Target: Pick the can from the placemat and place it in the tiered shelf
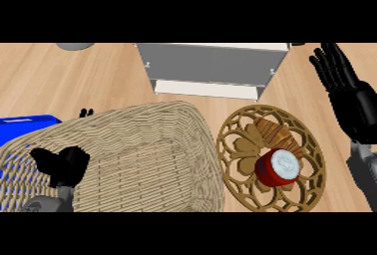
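A red can point(278, 167) with a silver top stands on the round wooden lattice placemat point(250, 191) at the lower right, beside a brown croissant point(275, 132). The grey and white tiered shelf point(211, 67) stands at the top centre. My right hand point(344, 87) is at the far right, fingers straight and pointing up, open and holding nothing, off to the upper right of the can. My left hand point(60, 164) shows at the lower left over the wicker basket, fingers relaxed and empty.
A large wicker basket point(147, 149) fills the lower left and middle, right next to the placemat. A blue object point(26, 124) lies behind the basket at the left edge. A grey round thing point(75, 46) sits at the top left.
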